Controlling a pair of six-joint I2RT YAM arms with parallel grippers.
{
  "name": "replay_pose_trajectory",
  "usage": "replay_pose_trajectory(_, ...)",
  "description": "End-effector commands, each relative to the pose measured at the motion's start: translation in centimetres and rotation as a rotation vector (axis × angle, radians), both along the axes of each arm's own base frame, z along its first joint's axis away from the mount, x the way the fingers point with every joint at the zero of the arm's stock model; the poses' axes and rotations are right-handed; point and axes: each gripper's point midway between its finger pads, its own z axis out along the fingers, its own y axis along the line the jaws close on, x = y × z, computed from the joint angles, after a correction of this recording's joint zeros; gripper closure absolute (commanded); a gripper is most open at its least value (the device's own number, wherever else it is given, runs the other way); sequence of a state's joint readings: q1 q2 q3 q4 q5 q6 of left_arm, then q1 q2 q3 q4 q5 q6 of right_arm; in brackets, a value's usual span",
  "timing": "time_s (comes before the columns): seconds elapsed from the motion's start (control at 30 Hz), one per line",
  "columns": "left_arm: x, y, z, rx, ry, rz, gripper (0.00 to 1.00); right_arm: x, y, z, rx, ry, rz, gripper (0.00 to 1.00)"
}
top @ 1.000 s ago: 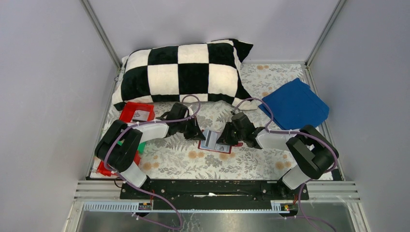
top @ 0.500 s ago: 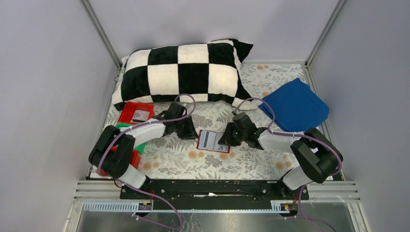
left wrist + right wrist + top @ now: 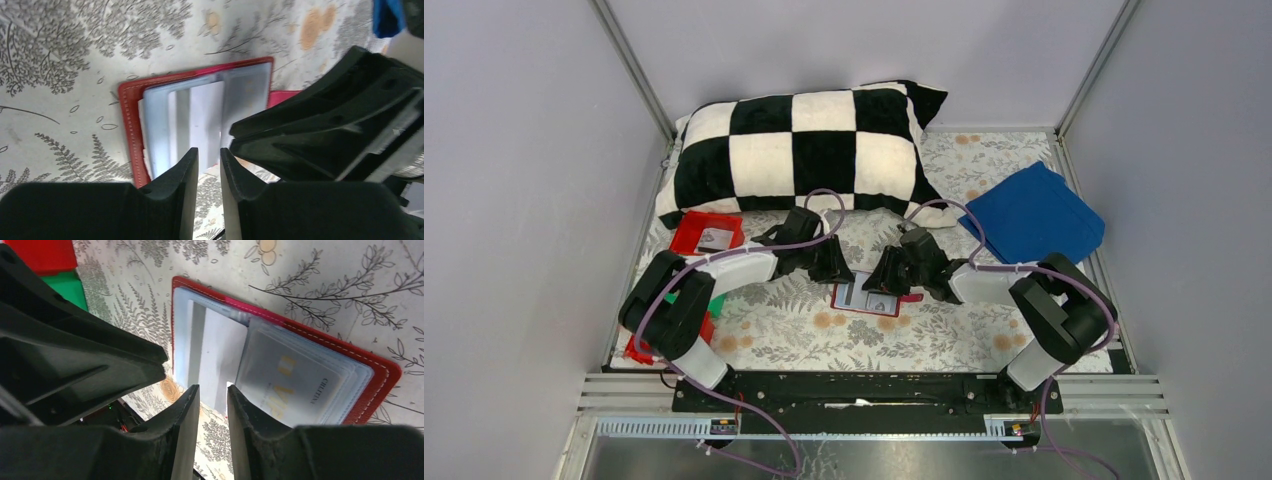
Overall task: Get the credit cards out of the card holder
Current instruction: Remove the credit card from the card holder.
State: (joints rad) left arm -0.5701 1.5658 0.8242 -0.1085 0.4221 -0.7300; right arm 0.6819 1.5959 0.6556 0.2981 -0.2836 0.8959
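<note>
The red card holder (image 3: 861,298) lies open on the floral cloth between my two grippers. In the left wrist view the card holder (image 3: 131,120) shows pale blue-grey sleeves and a pale grey card (image 3: 202,117). In the right wrist view the card holder (image 3: 382,367) shows that grey card (image 3: 215,357) beside a sleeved card with yellow lettering (image 3: 292,390). My left gripper (image 3: 840,273) hovers at the holder's left edge, jaws a narrow gap apart and empty (image 3: 209,156). My right gripper (image 3: 884,281) hovers over its right half, jaws also narrowly apart and empty (image 3: 214,392).
A black-and-white checked pillow (image 3: 804,150) lies at the back. A folded blue cloth (image 3: 1034,215) lies at the back right. A red tray (image 3: 707,233), a green tray (image 3: 715,304) and another red tray (image 3: 638,348) stand along the left edge.
My left gripper drew back to the left, then returned to the holder's left edge. My right gripper moved left over the holder. The holder shifted slightly.
</note>
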Motion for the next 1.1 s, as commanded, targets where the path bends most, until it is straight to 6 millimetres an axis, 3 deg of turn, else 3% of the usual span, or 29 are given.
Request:
replay_pose_trajectory(0.0,-0.4,-0.3,-1.9,-0.018,0.035,-0.012,0.74,0.3,0.1,-0.5,0.020,0.017,-0.029,0.65)
replay_pose_trajectory(0.17,-1.1,0.6,-4.5,0.033,0.094,0.017,0.75,-0.4,-1.2,-2.6,-0.026,0.057,-0.080,0.61)
replay_pose_trajectory(0.37,-1.6,1.3,-5.5,0.060,0.111,0.033,0.75,-0.8,-2.3,-3.8,-0.060,0.081,-0.116,0.56)
replay_pose_trajectory(0.67,-2.1,1.3,-6.2,0.060,0.131,0.021,0.76,-0.7,-1.4,-2.5,0.100,0.055,-0.114,0.70)
replay_pose_trajectory(1.07,-2.1,1.0,-6.1,0.049,0.129,0.011,0.76,-0.8,0.2,-1.7,0.187,0.036,-0.038,0.74)
